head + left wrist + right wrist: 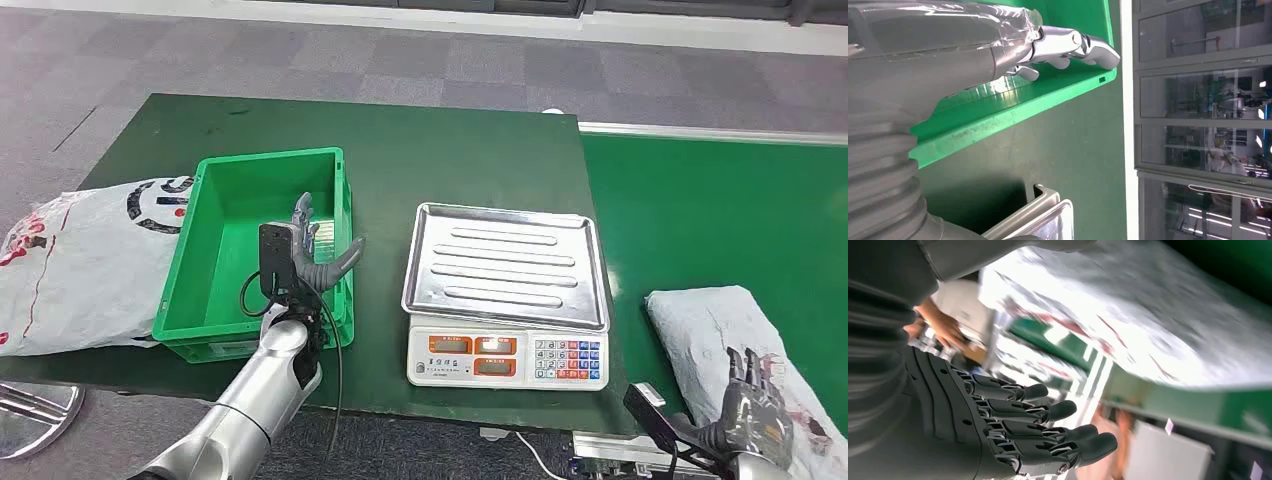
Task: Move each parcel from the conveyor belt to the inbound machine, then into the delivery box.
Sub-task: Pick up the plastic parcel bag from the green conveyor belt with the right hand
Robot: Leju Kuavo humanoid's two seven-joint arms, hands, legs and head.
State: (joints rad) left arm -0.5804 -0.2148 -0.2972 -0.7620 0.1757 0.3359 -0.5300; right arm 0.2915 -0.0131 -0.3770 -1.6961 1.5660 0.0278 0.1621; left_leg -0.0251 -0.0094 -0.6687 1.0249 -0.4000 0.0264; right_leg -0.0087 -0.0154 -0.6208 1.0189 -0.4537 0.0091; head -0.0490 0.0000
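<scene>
A crumpled white-grey parcel [715,330] lies on the bright green conveyor belt [700,215] at the right. My right hand [752,408] is at the parcel's near end, fingers spread and holding nothing; the right wrist view shows the dark fingers [1048,412] apart from the blurred parcel [1158,325]. The inbound machine is a scale [507,357] with a bare steel tray [505,262] in the middle of the table. The green delivery box [195,300] stands left of it. My left hand [305,250] hovers over the box's right rim [1013,107], fingers spread, empty, its thumb [1068,42] extended.
A large white bag [80,265] with red and black print lies against the box's left side, hanging over the dark green table [400,140]. The tray's corner [1043,220] appears in the left wrist view. A person's hand [940,325] is blurred in the right wrist view.
</scene>
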